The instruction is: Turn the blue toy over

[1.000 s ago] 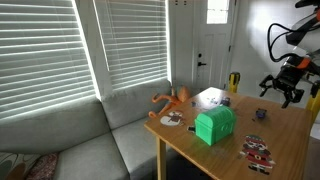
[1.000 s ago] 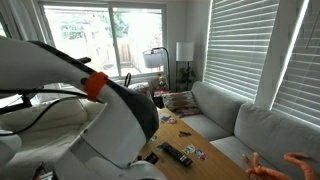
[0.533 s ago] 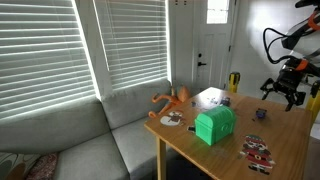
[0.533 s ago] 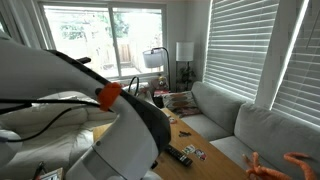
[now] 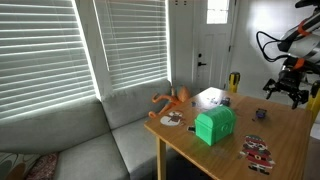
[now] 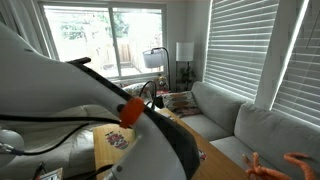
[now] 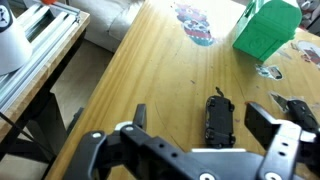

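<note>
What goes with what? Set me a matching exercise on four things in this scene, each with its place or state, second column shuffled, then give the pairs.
1. green box
2. orange toy
3. black toy car
4. gripper

A. open, in the air above the table
B. at the table's edge by the couch
C. lying flat on bare wood, in the wrist view
D. standing near the middle of the table

Pairs: 1-D, 2-B, 3-C, 4-A
</note>
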